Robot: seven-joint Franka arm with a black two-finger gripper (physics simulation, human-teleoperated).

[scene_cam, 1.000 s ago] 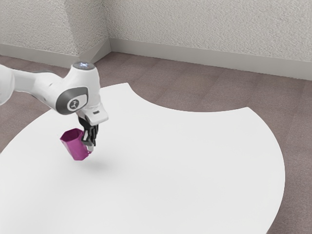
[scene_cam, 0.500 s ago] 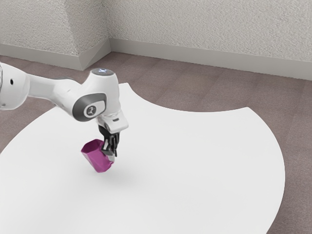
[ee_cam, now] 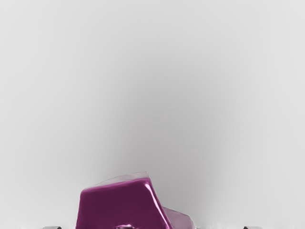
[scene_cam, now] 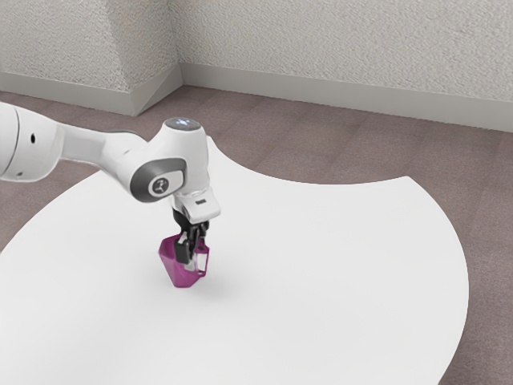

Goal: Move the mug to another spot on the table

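The end effector (scene_cam: 192, 242) points down from the arm, its black fingers spread wide apart on either side of the magenta mug (scene_cam: 185, 269). The mug is between them and tilts, with its base towards the white surface (scene_cam: 337, 265). It sits very low over its own shadow, and actual contact cannot be made out.

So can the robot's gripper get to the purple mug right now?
Yes, it seems so: the gripper is open around the mug, and nothing stands between them.
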